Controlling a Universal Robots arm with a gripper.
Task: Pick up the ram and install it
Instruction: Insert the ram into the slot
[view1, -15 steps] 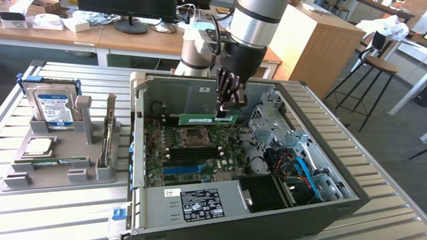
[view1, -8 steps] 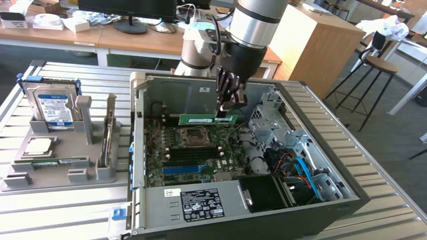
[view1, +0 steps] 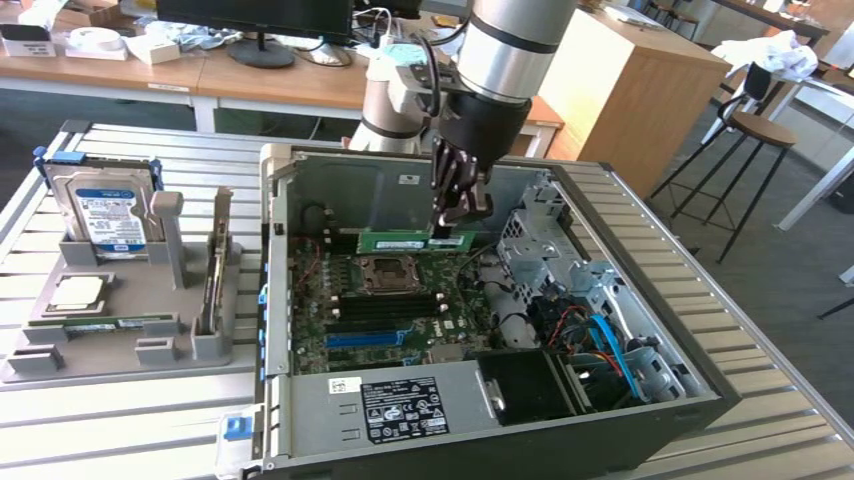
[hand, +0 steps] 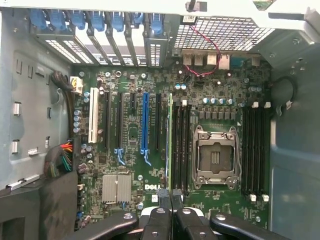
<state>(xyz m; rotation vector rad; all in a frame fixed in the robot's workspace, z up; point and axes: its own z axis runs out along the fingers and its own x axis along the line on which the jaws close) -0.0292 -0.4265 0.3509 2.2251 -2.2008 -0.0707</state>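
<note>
Ram (view1: 400, 241): green stick with a pale label, held level and on edge above the motherboard (view1: 387, 300) inside the open computer case (view1: 347, 190). It is not yet seated. In the wrist view the ram (hand: 171, 140) shows edge-on, parallel with the black memory slots (hand: 181, 145) and just beside them, on the side away from the CPU socket (hand: 215, 157). This pose likely serves to keep the contact edge facing the board and in line with the slot row. Whether it stands exactly over one slot cannot be told.

Claw (view1: 451, 222): clamped on the ram, gripping its two flat faces toward the end on the exterior view's right. The fingers point straight down from the arm, probably so the stick stays square to the board.

Computer case: lies on its side on the slatted tabletop (view1: 120, 430) with the side panel off, leaving the board open from above.

Hard drive (view1: 107, 215): silver with a blue-white label, upright in a grey parts holder (view1: 120, 340) at the exterior view's left, well apart from the claw. The holder's ribs seem meant to keep parts standing within reach.
</note>
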